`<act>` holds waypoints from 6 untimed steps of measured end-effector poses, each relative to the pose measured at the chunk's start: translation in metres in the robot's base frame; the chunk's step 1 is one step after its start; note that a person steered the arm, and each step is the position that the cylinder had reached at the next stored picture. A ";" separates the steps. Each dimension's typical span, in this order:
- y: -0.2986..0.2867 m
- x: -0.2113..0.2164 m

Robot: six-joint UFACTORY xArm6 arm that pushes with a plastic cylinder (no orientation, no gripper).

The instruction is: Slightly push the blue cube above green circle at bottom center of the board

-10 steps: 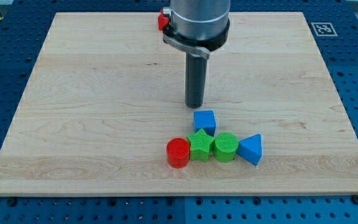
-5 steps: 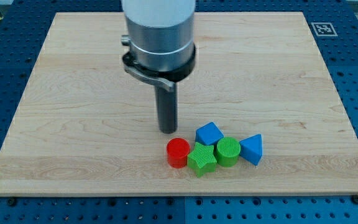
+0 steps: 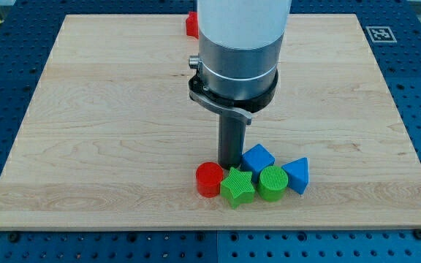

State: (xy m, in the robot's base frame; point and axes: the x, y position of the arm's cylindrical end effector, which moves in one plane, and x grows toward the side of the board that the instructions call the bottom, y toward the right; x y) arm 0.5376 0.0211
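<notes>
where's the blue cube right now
The blue cube sits near the board's bottom centre, just above the green circle and right of my tip, which is close against its left side; the green star lies below-left.

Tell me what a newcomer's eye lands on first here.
The big grey arm housing dominates the view's top centre, its dark rod dropping to my tip, just left of the blue cube. Below, near the board's bottom centre, sits a tight cluster: red cylinder, green star, green circle, blue triangle.
</notes>
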 end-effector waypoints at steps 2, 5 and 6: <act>0.019 -0.010; 0.022 -0.001; 0.027 -0.001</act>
